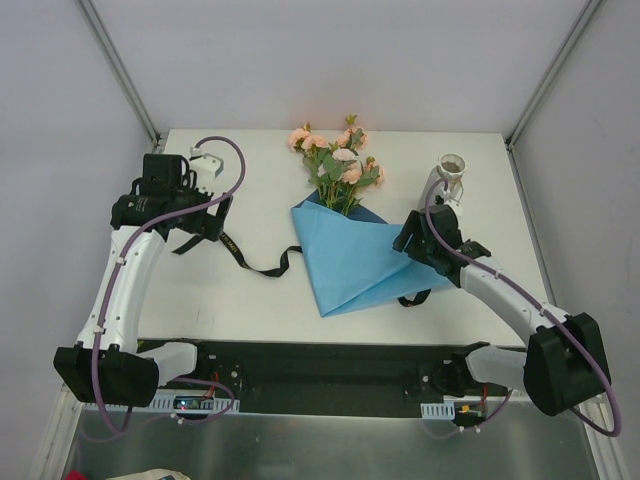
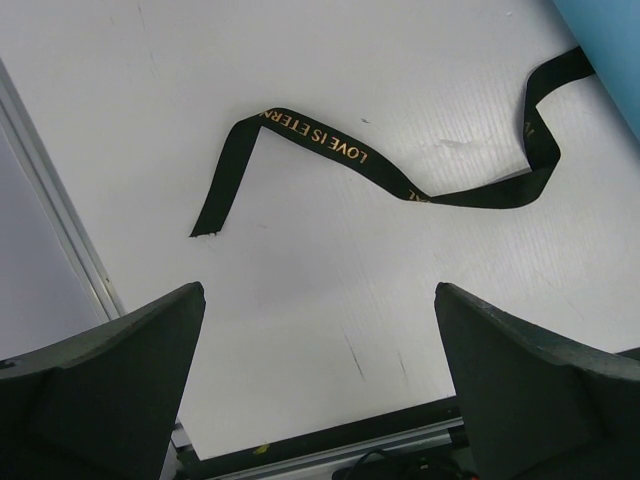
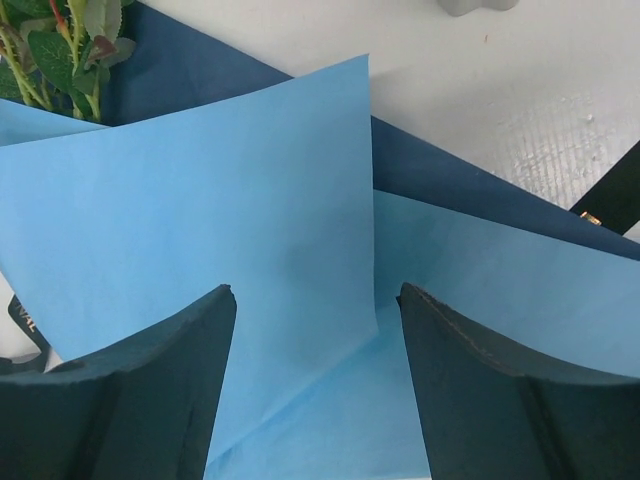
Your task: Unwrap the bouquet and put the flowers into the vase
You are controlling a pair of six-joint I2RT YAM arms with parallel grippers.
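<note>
The bouquet lies mid-table: peach-pink flowers (image 1: 335, 160) stick out of the far end of the blue paper (image 1: 350, 262), which has loosened into flat folds. The black ribbon (image 1: 256, 263) trails loose on the table to the paper's left; its gold lettering shows in the left wrist view (image 2: 330, 145). The whitish vase (image 1: 450, 172) stands upright at the far right. My right gripper (image 1: 408, 240) is at the paper's right corner, open, its jaws straddling a raised paper flap (image 3: 250, 200) without pinching it. My left gripper (image 1: 200, 232) hangs open over bare table (image 2: 320, 287), near the ribbon's free end.
A second stretch of ribbon (image 1: 415, 297) pokes out beneath the paper's near right edge. Green leaves (image 3: 60, 50) show at the top left of the right wrist view. Grey walls and metal frame posts close off the table's sides and back.
</note>
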